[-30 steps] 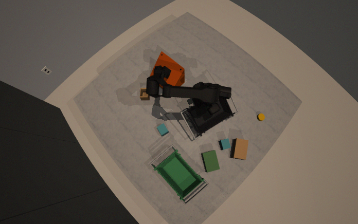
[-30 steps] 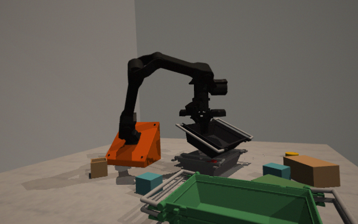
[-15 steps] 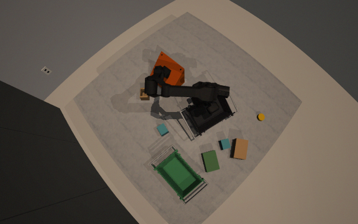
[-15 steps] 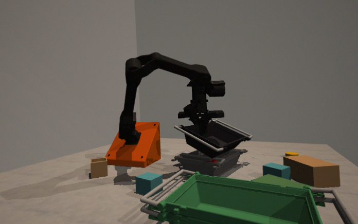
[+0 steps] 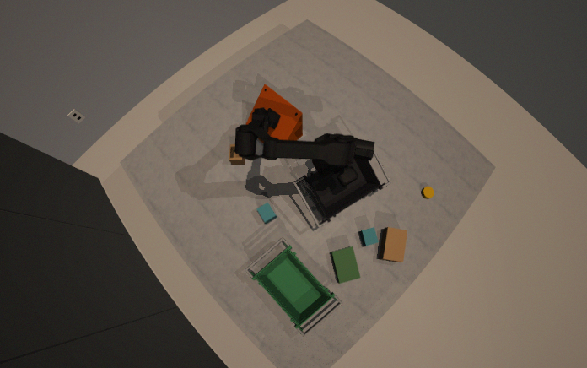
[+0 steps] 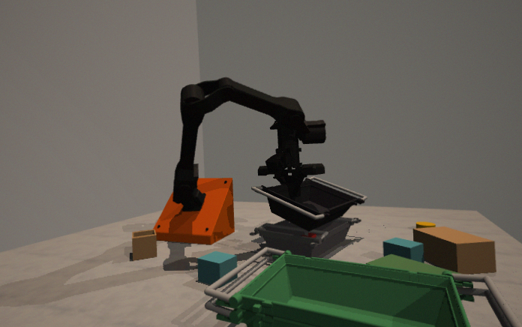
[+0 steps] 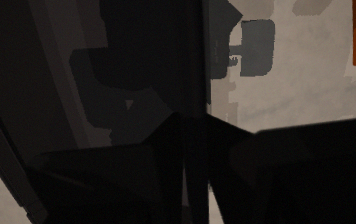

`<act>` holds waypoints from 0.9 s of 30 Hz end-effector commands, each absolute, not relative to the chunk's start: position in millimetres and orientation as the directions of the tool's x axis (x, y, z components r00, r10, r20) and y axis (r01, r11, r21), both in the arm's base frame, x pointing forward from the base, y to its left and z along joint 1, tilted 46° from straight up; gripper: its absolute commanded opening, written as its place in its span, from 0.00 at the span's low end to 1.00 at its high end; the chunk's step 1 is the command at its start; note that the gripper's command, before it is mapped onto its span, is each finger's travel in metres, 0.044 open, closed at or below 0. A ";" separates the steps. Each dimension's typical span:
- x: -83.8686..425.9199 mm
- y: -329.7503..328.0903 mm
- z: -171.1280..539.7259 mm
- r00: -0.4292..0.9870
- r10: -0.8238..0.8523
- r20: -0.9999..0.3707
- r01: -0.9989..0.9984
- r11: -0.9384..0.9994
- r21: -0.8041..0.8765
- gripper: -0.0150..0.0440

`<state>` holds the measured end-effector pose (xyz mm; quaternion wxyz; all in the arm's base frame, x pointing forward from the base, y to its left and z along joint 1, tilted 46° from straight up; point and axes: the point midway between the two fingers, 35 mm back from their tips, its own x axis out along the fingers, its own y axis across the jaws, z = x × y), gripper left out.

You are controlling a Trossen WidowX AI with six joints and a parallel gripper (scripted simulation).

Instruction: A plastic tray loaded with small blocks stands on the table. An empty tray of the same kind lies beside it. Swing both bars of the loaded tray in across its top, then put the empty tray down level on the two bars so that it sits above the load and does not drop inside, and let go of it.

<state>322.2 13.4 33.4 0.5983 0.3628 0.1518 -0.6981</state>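
The empty black tray (image 5: 354,201) (image 6: 334,211) hangs tilted, its wire bars along its end rims. My gripper (image 6: 294,193) (image 7: 186,118) is shut on its wall at the raised side; in the top view the arm hides the fingers. The loaded grey tray (image 6: 334,239) stands on the table right below. The black tray's lowest corner is at the height of the grey tray's rim in the exterior view; whether they touch I cannot tell. A red block (image 6: 309,235) shows in the grey tray. The positions of the grey tray's bars are too hidden to tell.
A green tray (image 6: 346,263) stands in front. Around are teal blocks (image 5: 266,213) (image 5: 369,235), a green block (image 5: 345,264), a tan block (image 5: 394,245), a yellow disc (image 5: 428,192) and a small open box (image 6: 144,247) near the orange arm base (image 6: 221,217).
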 end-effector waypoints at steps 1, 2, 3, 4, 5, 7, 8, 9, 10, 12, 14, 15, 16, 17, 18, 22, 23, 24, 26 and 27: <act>317.5 8.7 28.8 -0.039 -0.718 -0.695 0.943 -0.256 0.212 0.25; 317.0 8.2 28.1 -0.039 -0.718 -0.695 0.943 -0.256 0.212 0.25; 316.6 7.9 27.7 -0.039 -0.718 -0.695 0.943 -0.256 0.212 0.25; 316.5 7.8 27.5 -0.039 -0.718 -0.695 0.943 -0.256 0.212 0.25; 316.5 7.8 27.5 -0.039 -0.718 -0.695 0.943 -0.256 0.212 0.25; 316.5 7.8 27.5 -0.039 -0.718 -0.695 0.943 -0.256 0.212 0.25; 316.5 7.8 27.5 -0.039 -0.718 -0.695 0.943 -0.256 0.212 0.25; 316.4 7.6 27.3 -0.039 -0.718 -0.695 0.943 -0.256 0.212 0.25; 316.2 7.3 27.0 -0.039 -0.718 -0.695 0.943 -0.256 0.212 0.25; 315.5 6.5 25.9 -0.039 -0.718 -0.695 0.943 -0.256 0.212 0.25; 314.5 5.2 24.3 -0.039 -0.718 -0.695 0.943 -0.256 0.212 0.25; 314.0 4.6 23.5 -0.039 -0.718 -0.695 0.943 -0.256 0.212 0.25; 313.5 4.0 22.7 -0.039 -0.718 -0.695 0.943 -0.256 0.212 0.25; 313.2 3.6 22.2 -0.039 -0.718 -0.695 0.943 -0.256 0.212 0.25; 313.1 3.5 22.1 -0.039 -0.718 -0.695 0.943 -0.256 0.212 0.25; 313.1 3.5 22.1 -0.039 -0.718 -0.695 0.943 -0.256 0.212 0.25; 313.1 3.5 22.1 -0.039 -0.718 -0.695 0.943 -0.256 0.212 0.25; 313.1 3.5 22.1 -0.039 -0.718 -0.695 0.943 -0.256 0.212 0.25; 312.7 3.0 21.5 -0.039 -0.718 -0.695 0.943 -0.256 0.212 0.25; 312.4 2.5 20.8 -0.039 -0.718 -0.695 0.943 -0.256 0.212 0.25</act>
